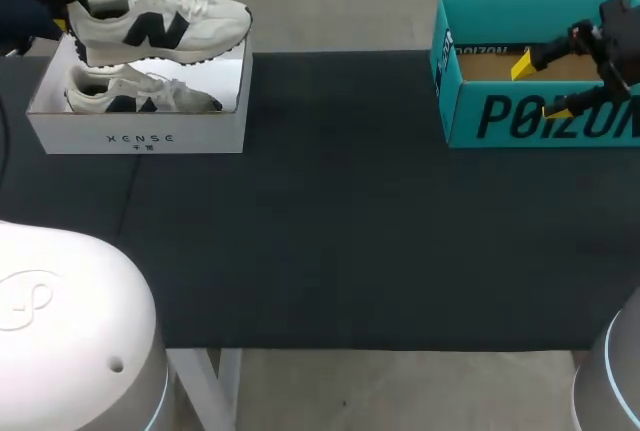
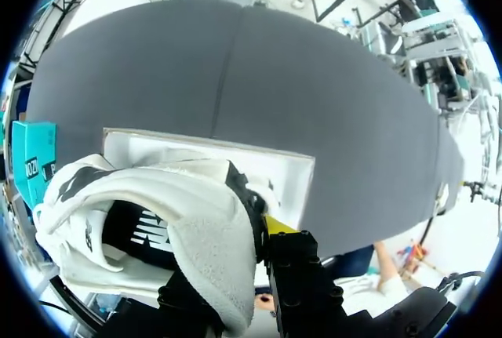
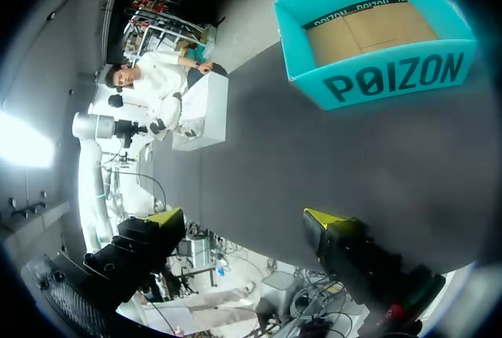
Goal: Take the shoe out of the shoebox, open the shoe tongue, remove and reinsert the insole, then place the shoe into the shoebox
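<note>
The left claw (image 2: 260, 253) is pinching the heel of a white sneaker (image 1: 160, 21) with a black logo on its side. In the left wrist view one yellow-tipped finger (image 2: 278, 226) is pressing against the outside of the heel wall. The other finger is hiding behind the shoe's collar, so only that one tip is showing. The sneaker is hanging level over the back part of the white shoebox (image 1: 140, 136), with its toe pointing toward the teal box (image 1: 540, 116) and its white laces lying loose on top. Whether its sole is touching the shoebox's rear rim I cannot tell. A second white sneaker (image 1: 140, 96) of the same kind is lying inside the shoebox, under the held one and pointing the same way. The shoebox is sitting at the far left corner of the black-covered table (image 1: 330, 231). The right claw (image 1: 540, 86) is hovering over the open teal box, spread wide and gripping nothing. One yellow tip is sitting above the box's brown cardboard floor and the other near its front wall. In the right wrist view the two fingers (image 3: 169, 216) are standing well apart, with the dark table surface between them and the teal box ahead of them. The teal box is standing at the far right corner of the table, well apart from the white shoebox.
</note>
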Controlling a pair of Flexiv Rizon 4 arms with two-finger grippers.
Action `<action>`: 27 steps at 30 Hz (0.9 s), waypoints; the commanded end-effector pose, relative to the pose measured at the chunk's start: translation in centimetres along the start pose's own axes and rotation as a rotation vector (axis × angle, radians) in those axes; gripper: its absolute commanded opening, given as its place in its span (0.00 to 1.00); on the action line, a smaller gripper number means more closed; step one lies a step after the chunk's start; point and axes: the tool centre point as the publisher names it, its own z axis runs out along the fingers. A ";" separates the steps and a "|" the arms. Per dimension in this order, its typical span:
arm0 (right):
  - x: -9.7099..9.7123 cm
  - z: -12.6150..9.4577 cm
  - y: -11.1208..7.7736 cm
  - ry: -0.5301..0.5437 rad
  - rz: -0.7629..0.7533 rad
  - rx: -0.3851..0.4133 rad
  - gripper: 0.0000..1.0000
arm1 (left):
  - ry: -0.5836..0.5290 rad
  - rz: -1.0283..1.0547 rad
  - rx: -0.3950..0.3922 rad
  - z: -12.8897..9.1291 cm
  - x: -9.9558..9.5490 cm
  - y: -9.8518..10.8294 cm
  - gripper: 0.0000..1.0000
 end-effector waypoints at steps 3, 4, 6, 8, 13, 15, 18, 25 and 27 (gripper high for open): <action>0.0 0.1 0.0 -0.004 0.001 0.001 1.00 | 0.035 0.027 0.032 1.5 1.2 3.3 0.00; 0.0 0.1 0.0 -0.004 0.001 0.001 1.00 | 0.033 0.021 0.029 1.6 1.5 3.8 0.00; 0.0 0.1 0.0 -0.004 0.001 0.001 1.00 | 0.035 0.034 0.032 1.8 2.1 4.8 0.00; 0.0 0.1 0.0 -0.004 0.001 0.001 1.00 | 0.024 0.044 0.037 1.9 2.6 5.9 0.00; 0.0 0.1 0.0 -0.004 0.001 0.001 1.00 | -0.030 0.098 0.043 1.8 3.6 8.6 0.00; 0.0 0.1 0.0 -0.004 0.001 0.001 1.00 | -0.012 0.111 0.030 1.8 3.8 9.4 0.00; 0.0 0.1 0.0 -0.004 0.001 0.001 1.00 | -0.030 0.144 0.037 1.8 4.1 10.2 0.00; 0.0 0.1 0.0 -0.004 0.001 0.001 1.00 | -0.041 0.195 0.025 3.1 4.3 11.8 0.00; 0.0 0.1 0.0 -0.004 0.001 0.001 1.00 | -0.040 0.194 0.008 3.6 4.3 12.2 0.00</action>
